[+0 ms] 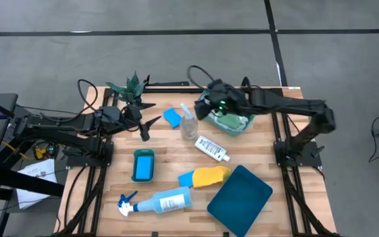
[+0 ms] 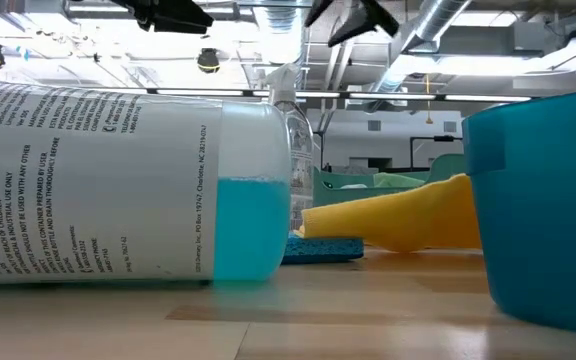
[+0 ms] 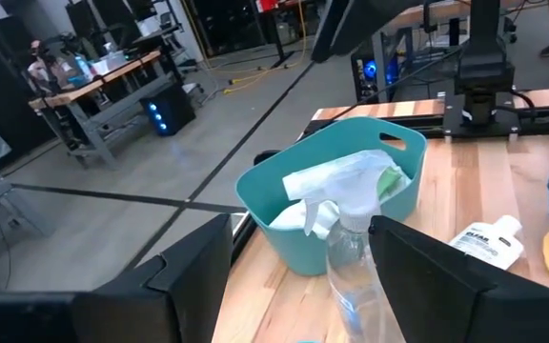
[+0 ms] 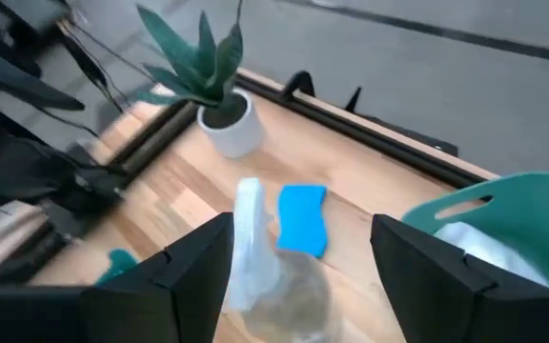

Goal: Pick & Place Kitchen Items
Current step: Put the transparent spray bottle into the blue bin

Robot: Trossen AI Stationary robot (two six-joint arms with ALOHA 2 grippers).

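"Which arm is on the job?"

"The right one. The left gripper (image 1: 149, 126) has its fingers spread with nothing between them. The right gripper (image 1: 204, 105) is released too, jaws wide and holding nothing, hanging over the near rim of the teal tub (image 1: 245, 128)."

"What sits between the two?"

"A clear spray bottle (image 1: 188, 125). It is upright, see-through, with a pale trigger head, and stands just ahead of the left gripper's fingers and just beside the right one. A wavy-edged blue sponge (image 1: 172, 117) lies flat right next to it, on the left gripper's side."

"And in the tub?"

"White and green cloths (image 3: 341, 181), crumpled, lying below the right gripper."

"The other items?"

"A small white bottle (image 1: 212, 148) lies on its side near the right gripper, toward the front of the table (image 1: 268, 158). Well away from both grippers, at the front edge, the pale-blue spray bottle (image 1: 163, 201) lies flat: white label, blue liquid in its lower end, blue trigger. Between it and the grippers there is a yellow cloth (image 1: 212, 175), bunched up and touching a second sponge (image 1: 186, 179). A blue rectangular pad (image 1: 143, 164) lies nearer the left gripper."

"The potted plant (image 1: 131, 87)?"

"Just behind the left gripper."
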